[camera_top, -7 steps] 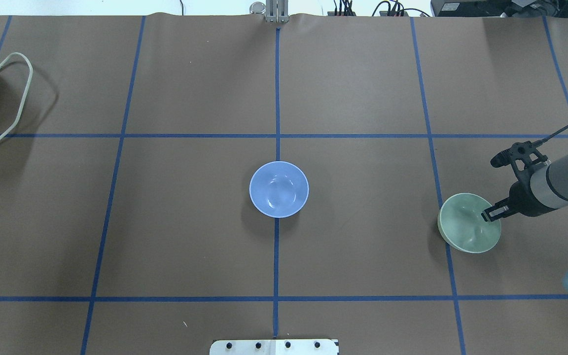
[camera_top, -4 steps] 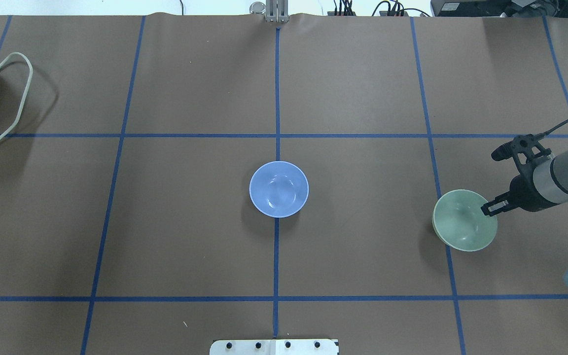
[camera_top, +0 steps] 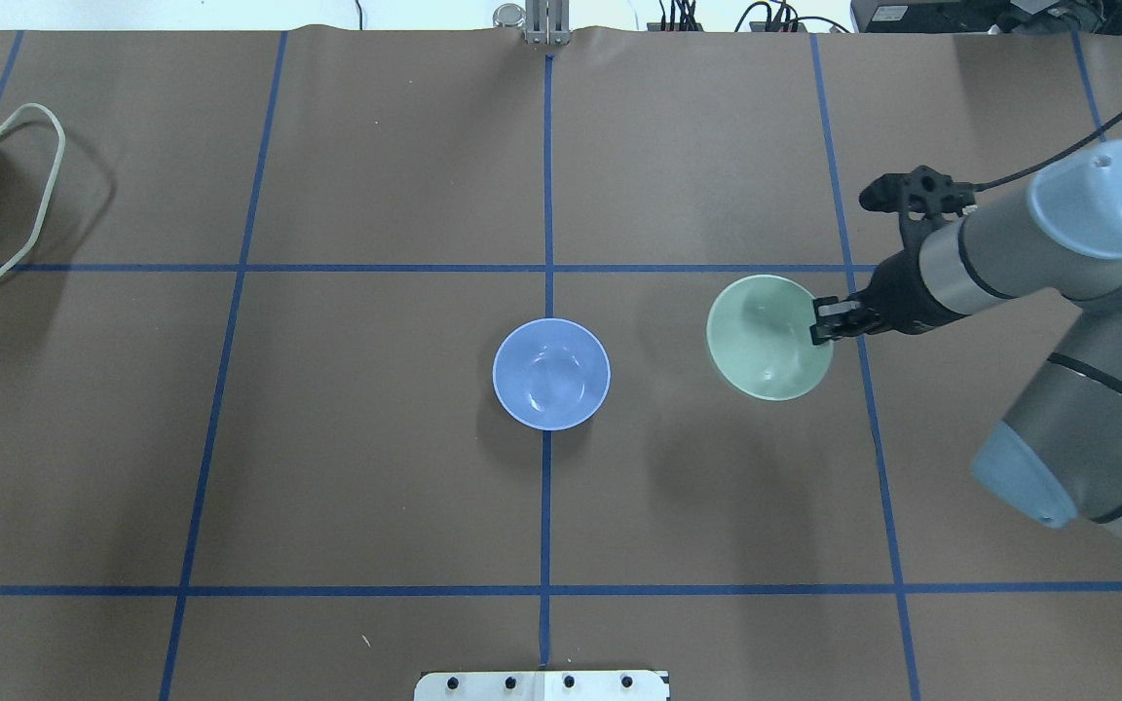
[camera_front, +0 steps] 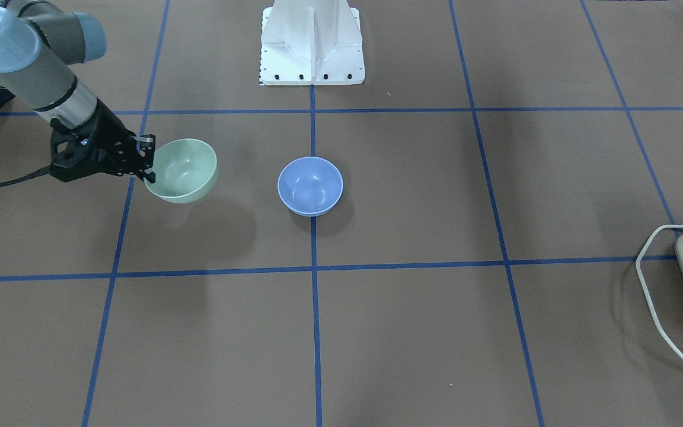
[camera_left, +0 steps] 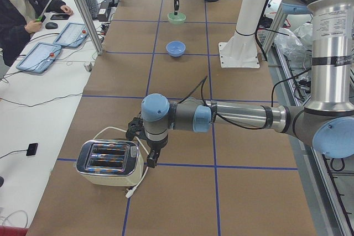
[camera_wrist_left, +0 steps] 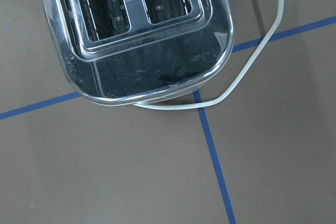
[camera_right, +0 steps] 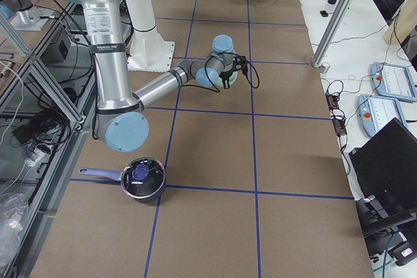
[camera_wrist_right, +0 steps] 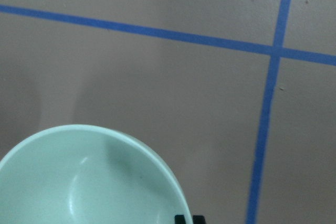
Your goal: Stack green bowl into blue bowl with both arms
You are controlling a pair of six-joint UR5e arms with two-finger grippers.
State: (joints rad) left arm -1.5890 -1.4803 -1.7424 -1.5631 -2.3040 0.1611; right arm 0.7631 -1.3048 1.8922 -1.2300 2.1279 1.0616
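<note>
– Chrome-topped toaster at the far left, its cord looped beside it, and the left gripper close by its end.
– Are its jaws wide or narrow?
– I cannot tell. Only the left side view shows that gripper, and the left wrist camera shows just the toaster's slots and the cord.
– And the middle?
– The blue bowl sits upright on the centre tape line. To its right, near but apart, is the green bowl, with the right gripper at its right-hand rim.
– How are those jaws?
– Narrow, pinched on the rim. In the front view the bowl's shadow lies apart from it on the brown paper, so it is held clear. The overhead view shows that less plainly.
</note>
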